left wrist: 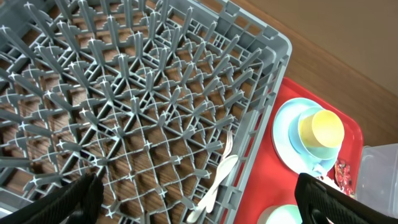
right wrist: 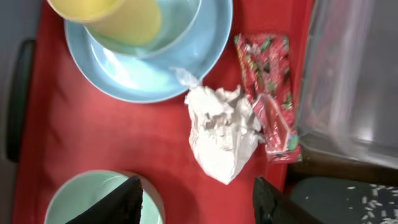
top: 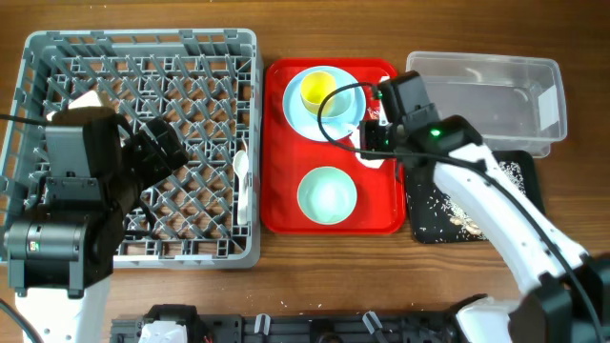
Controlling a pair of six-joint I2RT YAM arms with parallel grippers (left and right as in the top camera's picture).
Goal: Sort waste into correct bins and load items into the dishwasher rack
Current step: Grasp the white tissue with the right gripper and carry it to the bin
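Observation:
The crumpled white napkin (right wrist: 224, 134) and red wrapper (right wrist: 270, 93) lie on the red tray's right side, beside the light blue plate (right wrist: 143, 81). My right gripper (right wrist: 199, 205) is open just above them, the napkin slightly ahead of its fingertips; overhead it (top: 376, 133) partly hides both. The yellow cup (top: 317, 89) stands on the plate (top: 297, 114). The pale bowl (top: 327, 194) sits at the tray's front. My left gripper (top: 157, 152) is open and empty over the grey rack (top: 143, 38). A white spoon (left wrist: 217, 180) and fork (left wrist: 227, 140) lie in the rack's right edge.
The red tray (top: 281, 210) sits between the rack and the bins. The clear tub (top: 486, 95) stands at the back right. The black tray (top: 415, 191) in front of it holds scattered rice (top: 457, 224). The right arm crosses over the black tray.

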